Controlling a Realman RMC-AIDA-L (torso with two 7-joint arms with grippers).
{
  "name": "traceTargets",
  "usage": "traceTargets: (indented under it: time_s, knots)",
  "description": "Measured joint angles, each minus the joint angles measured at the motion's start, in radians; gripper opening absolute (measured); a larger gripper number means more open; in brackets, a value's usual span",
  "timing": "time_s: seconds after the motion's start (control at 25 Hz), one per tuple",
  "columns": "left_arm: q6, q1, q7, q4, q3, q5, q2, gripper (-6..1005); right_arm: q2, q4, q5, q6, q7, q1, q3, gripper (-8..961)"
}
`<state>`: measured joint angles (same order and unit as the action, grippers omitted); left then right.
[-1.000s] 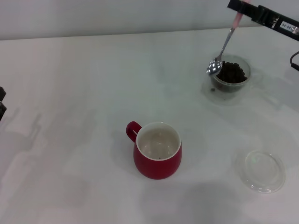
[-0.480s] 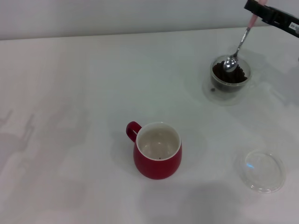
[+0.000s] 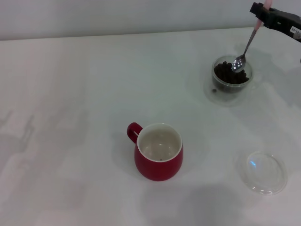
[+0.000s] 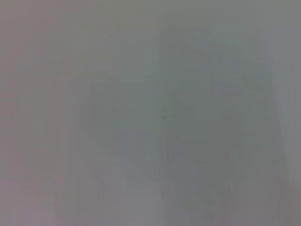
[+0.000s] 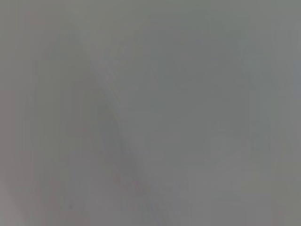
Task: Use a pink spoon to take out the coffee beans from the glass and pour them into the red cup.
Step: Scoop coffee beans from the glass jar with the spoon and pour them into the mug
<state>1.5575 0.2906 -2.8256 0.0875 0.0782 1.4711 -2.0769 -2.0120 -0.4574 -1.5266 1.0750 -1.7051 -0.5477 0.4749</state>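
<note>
Nearest on the white counter point(image 3: 70, 84) lies a shallow flat clear round dish point(image 3: 266, 172) at the right, and just beyond it, toward the middle, stands the rounded glossy red cup point(image 3: 159, 151) with its cream-white inside and its loop handle pointing left. Farther back on the right sits the small clear double-walled glass point(image 3: 231, 77) holding the dark brown coffee beans point(image 3: 228, 74). The metal bowl of the pink-handled spoon point(image 3: 246, 46) hangs just above them, its thin neck slanting up to the right hand point(image 3: 266, 11) at the far right corner, which is clamped on the pink handle.
</note>
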Motion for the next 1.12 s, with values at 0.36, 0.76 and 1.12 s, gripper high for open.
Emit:
traceTargets:
  time_s: [0.36, 0.76, 1.12]
  knots:
    - [-0.017, 0.005, 0.0, 0.009, -0.001, 0.008, 0.0, 580, -0.001, 0.054, -0.057, 0.002, -0.12, 0.001, 0.004, 160]
    - [-0.049, 0.013, 0.0, 0.023, -0.002, 0.046, -0.001, 579, -0.002, 0.115, -0.074, -0.001, -0.187, -0.008, -0.002, 161]
    - [-0.051, 0.014, 0.0, 0.022, -0.002, 0.058, -0.002, 580, -0.002, 0.146, -0.099, -0.002, -0.197, 0.001, -0.007, 162]
